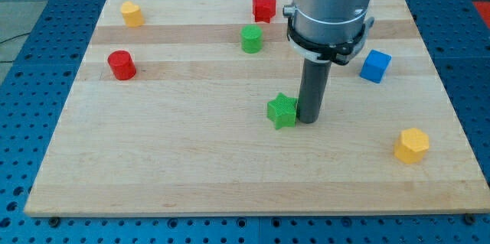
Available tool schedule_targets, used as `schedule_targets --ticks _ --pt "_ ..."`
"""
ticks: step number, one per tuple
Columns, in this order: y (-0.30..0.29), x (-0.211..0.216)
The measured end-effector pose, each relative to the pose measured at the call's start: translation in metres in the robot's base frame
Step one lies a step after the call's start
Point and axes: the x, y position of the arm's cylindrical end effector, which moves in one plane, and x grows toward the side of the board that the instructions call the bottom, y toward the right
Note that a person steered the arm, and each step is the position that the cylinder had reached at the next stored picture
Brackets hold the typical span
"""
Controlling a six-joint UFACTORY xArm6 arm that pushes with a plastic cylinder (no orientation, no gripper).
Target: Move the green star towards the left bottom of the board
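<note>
The green star (282, 111) lies near the middle of the wooden board (176, 160), a little right of centre. My tip (308, 120) stands on the board right beside the star, on its right side, touching or almost touching it. The dark rod rises from there to the grey arm body at the view's top.
A green cylinder (251, 39) and a red star (264, 8) lie toward the top middle. A red cylinder (121, 65) and a yellow block (132, 14) sit at the upper left. A blue cube (375, 66) is at the right, a yellow hexagonal block (411, 145) at the lower right.
</note>
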Motion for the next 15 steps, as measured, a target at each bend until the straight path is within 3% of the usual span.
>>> schedule_targets --ticks 2,5,8,9,10,11,12,13,14,15 --pt "-0.044 0.0" --pt "-0.05 0.0" --pt "-0.094 -0.008" --pt "-0.119 -0.008" --pt "-0.179 -0.006" --pt "-0.166 -0.009" --pt "-0.148 -0.04" --pt "-0.203 -0.04" --pt "-0.25 -0.005" --pt "-0.26 -0.02"
